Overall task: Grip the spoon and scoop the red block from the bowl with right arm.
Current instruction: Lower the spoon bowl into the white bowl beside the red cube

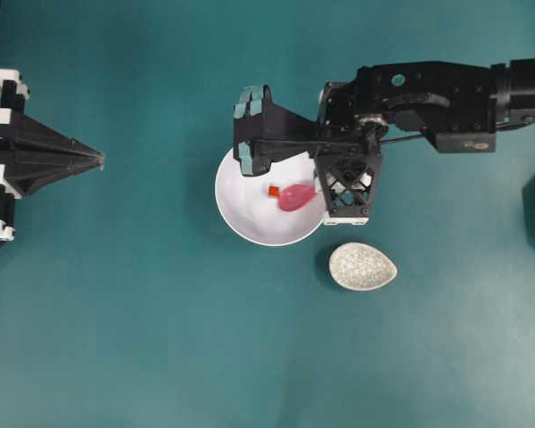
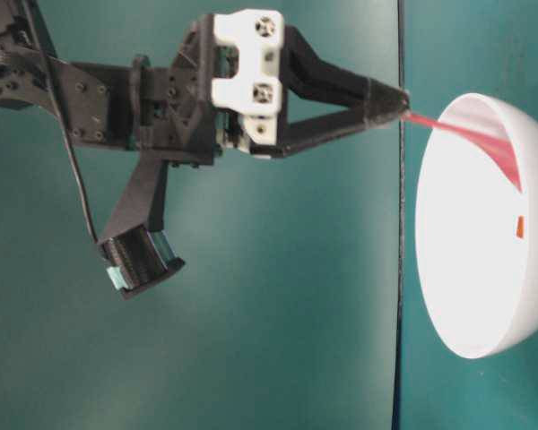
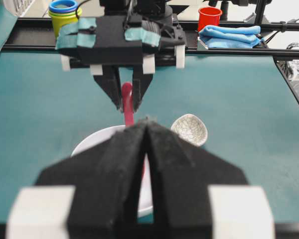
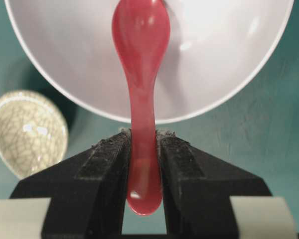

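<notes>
The white bowl (image 1: 250,223) stands mid-table. The tiny red block (image 1: 274,190) lies inside it, right at the tip of the spoon's scoop; I cannot tell if they touch. My right gripper (image 1: 322,190) is shut on the handle of the pink-red spoon (image 1: 295,197), whose scoop rests low inside the bowl. In the right wrist view the gripper (image 4: 143,142) clamps the spoon (image 4: 139,45) over the bowl (image 4: 229,59); the block is hidden there. The table-level view shows the block (image 2: 520,227) on the bowl's inner wall. My left gripper (image 1: 99,160) is shut and empty, far left.
A small crackle-patterned beige dish (image 1: 363,266) sits just right of and in front of the bowl, close under the right gripper's frame. Stacked cups (image 3: 64,10), a red cup (image 3: 210,16) and a blue cloth (image 3: 236,36) stand beyond the table's far edge.
</notes>
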`<state>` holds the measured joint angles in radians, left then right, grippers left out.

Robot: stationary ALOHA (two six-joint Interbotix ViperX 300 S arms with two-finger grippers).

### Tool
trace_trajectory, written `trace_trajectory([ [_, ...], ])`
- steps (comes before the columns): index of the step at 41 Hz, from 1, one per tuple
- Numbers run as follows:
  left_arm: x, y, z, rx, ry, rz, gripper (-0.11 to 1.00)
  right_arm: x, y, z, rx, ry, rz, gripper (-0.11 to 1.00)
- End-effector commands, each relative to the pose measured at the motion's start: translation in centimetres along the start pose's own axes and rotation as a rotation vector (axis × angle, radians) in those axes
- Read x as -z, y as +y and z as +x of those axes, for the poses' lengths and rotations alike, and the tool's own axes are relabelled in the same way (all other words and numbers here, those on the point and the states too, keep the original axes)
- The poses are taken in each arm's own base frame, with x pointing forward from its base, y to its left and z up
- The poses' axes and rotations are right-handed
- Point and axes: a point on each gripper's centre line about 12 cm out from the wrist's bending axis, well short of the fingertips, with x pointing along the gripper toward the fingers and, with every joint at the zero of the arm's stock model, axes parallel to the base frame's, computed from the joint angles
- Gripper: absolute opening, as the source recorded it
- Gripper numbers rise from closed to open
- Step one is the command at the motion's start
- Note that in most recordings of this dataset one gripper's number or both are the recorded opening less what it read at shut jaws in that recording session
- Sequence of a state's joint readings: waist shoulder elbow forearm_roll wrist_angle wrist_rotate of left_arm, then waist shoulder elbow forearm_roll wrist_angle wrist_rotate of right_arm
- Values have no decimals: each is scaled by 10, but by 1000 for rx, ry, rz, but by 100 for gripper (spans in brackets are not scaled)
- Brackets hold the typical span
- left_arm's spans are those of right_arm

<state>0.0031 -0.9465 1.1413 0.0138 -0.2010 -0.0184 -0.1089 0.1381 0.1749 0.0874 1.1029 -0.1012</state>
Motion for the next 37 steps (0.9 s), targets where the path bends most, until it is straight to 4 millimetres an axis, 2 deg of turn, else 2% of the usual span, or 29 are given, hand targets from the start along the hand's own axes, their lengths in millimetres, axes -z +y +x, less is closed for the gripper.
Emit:
trace_trajectory([
  [1, -6, 0, 2, 0, -17, 3, 1, -9, 0, -12, 12, -60, -5, 25],
  [21, -6, 0, 2, 2, -17, 2, 1, -23, -3, -11, 39, -167, -3, 25],
  [37, -7, 0, 2, 2, -18, 3, 1, -25, -7, -9, 44, -201, 4, 25],
])
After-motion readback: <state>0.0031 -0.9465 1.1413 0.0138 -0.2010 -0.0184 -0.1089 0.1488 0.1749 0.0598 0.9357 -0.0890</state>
